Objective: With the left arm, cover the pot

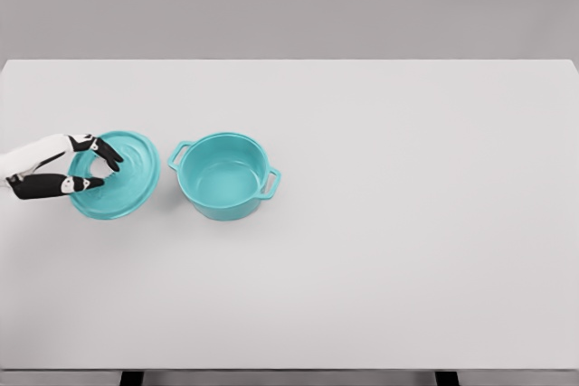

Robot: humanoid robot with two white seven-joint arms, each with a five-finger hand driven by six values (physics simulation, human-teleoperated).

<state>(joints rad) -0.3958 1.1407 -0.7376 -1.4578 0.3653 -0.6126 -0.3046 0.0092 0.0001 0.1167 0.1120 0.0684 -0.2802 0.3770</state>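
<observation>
A teal pot [223,175] with two side handles stands open on the white table, left of the middle. Its round teal lid [127,183] is held up off the table just left of the pot, a small gap between them. My left hand [98,167] comes in from the left edge and reaches over the lid's centre, thumb and fingers curved around the spot where the knob sits. The pale knob itself shows between the thumb and fingers, which grip it. The right arm is out of view.
The white table [407,223] stretches wide to the right and front of the pot. Its far edge meets a grey wall; two dark legs show at the bottom edge.
</observation>
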